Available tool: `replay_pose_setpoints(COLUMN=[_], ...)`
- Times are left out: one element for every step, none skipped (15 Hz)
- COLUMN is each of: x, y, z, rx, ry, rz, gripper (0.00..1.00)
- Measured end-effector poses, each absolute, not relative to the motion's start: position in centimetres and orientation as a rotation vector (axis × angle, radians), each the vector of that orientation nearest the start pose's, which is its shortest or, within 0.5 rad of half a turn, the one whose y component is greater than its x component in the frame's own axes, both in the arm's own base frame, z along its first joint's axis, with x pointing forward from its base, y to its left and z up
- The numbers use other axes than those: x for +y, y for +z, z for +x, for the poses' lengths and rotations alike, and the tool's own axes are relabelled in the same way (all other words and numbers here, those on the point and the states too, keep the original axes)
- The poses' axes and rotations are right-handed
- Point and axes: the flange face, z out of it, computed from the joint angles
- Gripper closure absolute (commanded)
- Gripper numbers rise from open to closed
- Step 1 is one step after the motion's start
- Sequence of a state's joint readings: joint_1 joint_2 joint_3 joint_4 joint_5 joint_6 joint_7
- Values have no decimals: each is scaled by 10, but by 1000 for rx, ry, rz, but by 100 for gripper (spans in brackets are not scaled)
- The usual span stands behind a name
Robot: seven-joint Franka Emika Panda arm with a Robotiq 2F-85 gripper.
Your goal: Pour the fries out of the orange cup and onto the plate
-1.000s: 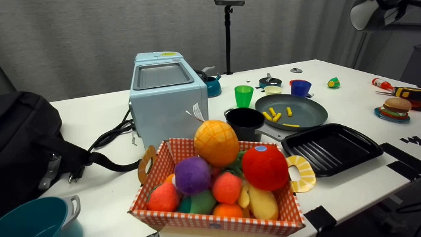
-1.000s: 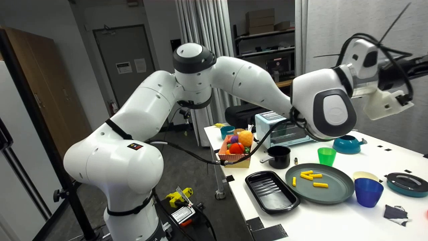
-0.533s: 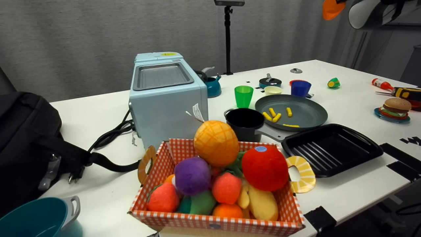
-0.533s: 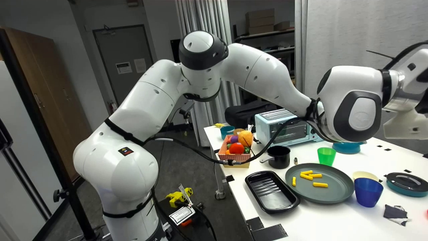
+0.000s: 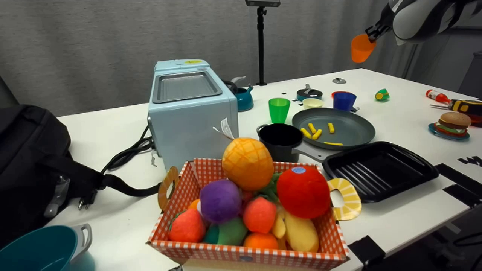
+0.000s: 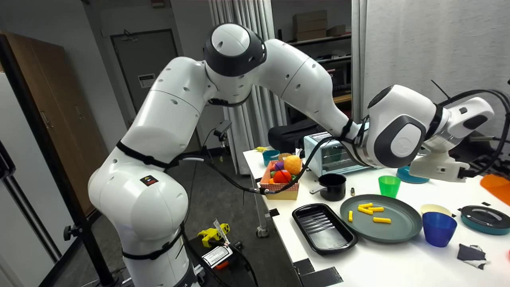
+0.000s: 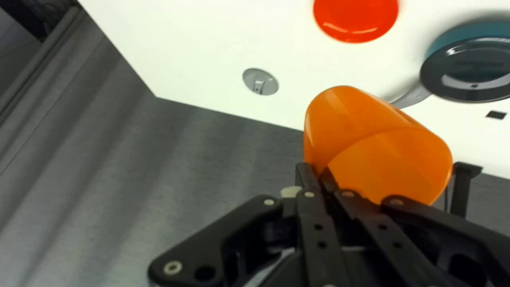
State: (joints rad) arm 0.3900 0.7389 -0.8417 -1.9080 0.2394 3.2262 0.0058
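My gripper [image 5: 371, 35] is shut on the rim of the orange cup [image 5: 361, 49], high above the far part of the table. In the wrist view, the fingertips [image 7: 317, 172] pinch the wall of the cup [image 7: 354, 115]. The part of its inside that shows is plain orange, with no fries in view. The cup is partly cut off at the right edge of an exterior view [image 6: 497, 188]. The fries [image 5: 317, 133], several yellow sticks, lie on the dark grey-green plate [image 5: 356, 130]. Fries [image 6: 381, 220] and plate [image 6: 398, 227] show in both exterior views.
A blue cup [image 6: 439, 229], green cup [image 6: 389, 186] and cream bowl [image 6: 436, 208] stand around the plate. A black ridged tray [image 6: 324, 229] and black pot [image 6: 332, 187] are near it. A toy basket [image 5: 248, 250] and toaster oven [image 5: 192, 124] stand farther off. A red lid [image 7: 356, 20] shows.
The orange cup, held in my gripper, has come into both exterior views. It has moved down and toward the table. The fries and plate have not moved.
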Motion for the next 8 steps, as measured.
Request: replay_pose_setpoints(x=[-231, -228, -227, -227, -228, -230, -233, -235], y=[312, 310, 307, 304, 301, 298, 295, 292], z=[634, 632, 628, 624, 619, 613, 607, 602], rx=[-404, -406, -411, -419, -427, -441, -456, -477], ry=[929, 891, 850, 806, 757, 704, 651, 594], rz=[2443, 2488, 2533, 2575, 2617, 2658, 2699, 2739], gripper=[99, 99, 99, 99, 99, 99, 99, 99])
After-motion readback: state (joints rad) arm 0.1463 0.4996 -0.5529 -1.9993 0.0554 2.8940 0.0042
